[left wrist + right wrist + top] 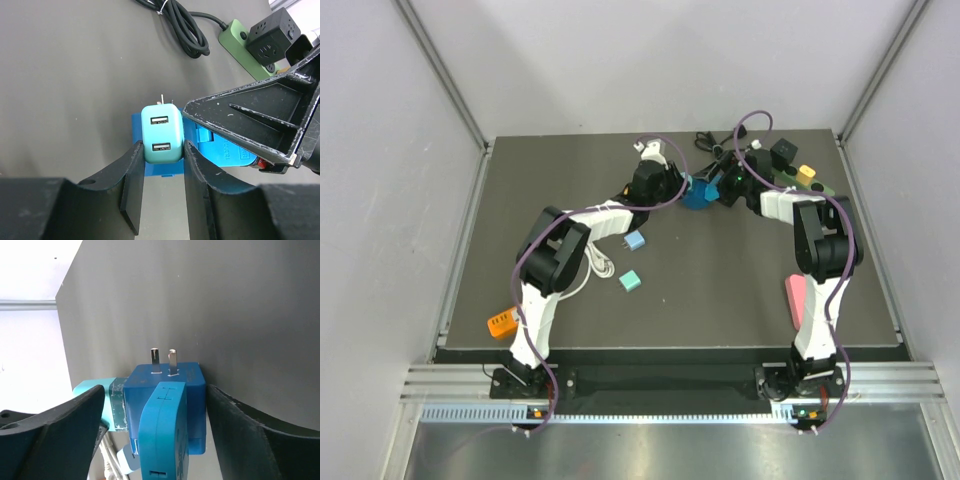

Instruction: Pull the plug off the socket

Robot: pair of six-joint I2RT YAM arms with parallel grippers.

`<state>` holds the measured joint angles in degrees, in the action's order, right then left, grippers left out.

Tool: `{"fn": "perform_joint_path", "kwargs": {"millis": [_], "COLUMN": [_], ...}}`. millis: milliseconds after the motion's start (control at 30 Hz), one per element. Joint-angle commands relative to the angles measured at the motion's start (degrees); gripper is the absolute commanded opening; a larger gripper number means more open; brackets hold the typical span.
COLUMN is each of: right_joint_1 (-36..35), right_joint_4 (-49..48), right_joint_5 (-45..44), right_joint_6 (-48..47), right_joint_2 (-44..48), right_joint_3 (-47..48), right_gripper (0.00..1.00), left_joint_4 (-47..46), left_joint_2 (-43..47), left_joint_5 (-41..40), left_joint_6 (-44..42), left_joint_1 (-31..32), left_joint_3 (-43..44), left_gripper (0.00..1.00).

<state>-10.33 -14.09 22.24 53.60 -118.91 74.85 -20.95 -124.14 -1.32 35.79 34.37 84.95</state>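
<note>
A teal USB plug [161, 134] sits pushed into a blue adapter block [225, 150] that is held up above the dark mat mid-back [698, 193]. My left gripper [162, 150] is shut on the teal plug, one finger against each side. My right gripper [155, 390] is open and straddles the blue block [165, 390], whose two metal prongs [162, 360] point up. Its right finger is against the block and its left finger is beside the teal plug [87, 386]. The socket, a green power strip [235, 42], lies at the back right [817, 187] and carries a black cube plug [272, 35].
A coiled black cable [182, 27] lies behind the grippers. On the mat are a light blue block [635, 240], a mint block [630, 281], a white cable [600, 262], an orange piece [501, 323] at the front left and a pink piece [796, 298] by the right arm.
</note>
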Motion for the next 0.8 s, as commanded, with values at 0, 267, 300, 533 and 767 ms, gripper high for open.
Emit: {"fn": "perform_joint_path", "kwargs": {"millis": [0,267,300,533,767], "right_joint_1": [-0.04,0.04,0.04,0.05,-0.04], "right_joint_4": [-1.82,-1.47,-1.64,-2.35,-1.65], "right_joint_5": [-0.62,-0.44,-0.44,0.17,-0.62], "right_joint_6": [0.27,0.54,0.36,-0.96,-3.59], "right_joint_2": [-1.06,-2.02,-2.02,-2.38,-2.29], "right_joint_3": [1.53,1.88,1.88,1.97,2.06], "right_gripper": [0.77,0.64,0.61,0.35,0.12], "left_joint_4": [3.28,3.55,3.63,3.98,7.68], "left_joint_2": [0.92,0.65,0.56,0.21,-0.67], "left_joint_5": [-0.17,-0.09,0.09,0.53,1.06], "left_joint_6": [-1.51,-1.69,-1.52,-0.9,1.47], "left_joint_1": [1.31,1.49,1.4,1.4,1.23], "left_joint_3": [-1.71,-1.36,-1.28,-0.75,2.76], "left_gripper": [0.0,0.0,0.0,0.0,0.0]}}
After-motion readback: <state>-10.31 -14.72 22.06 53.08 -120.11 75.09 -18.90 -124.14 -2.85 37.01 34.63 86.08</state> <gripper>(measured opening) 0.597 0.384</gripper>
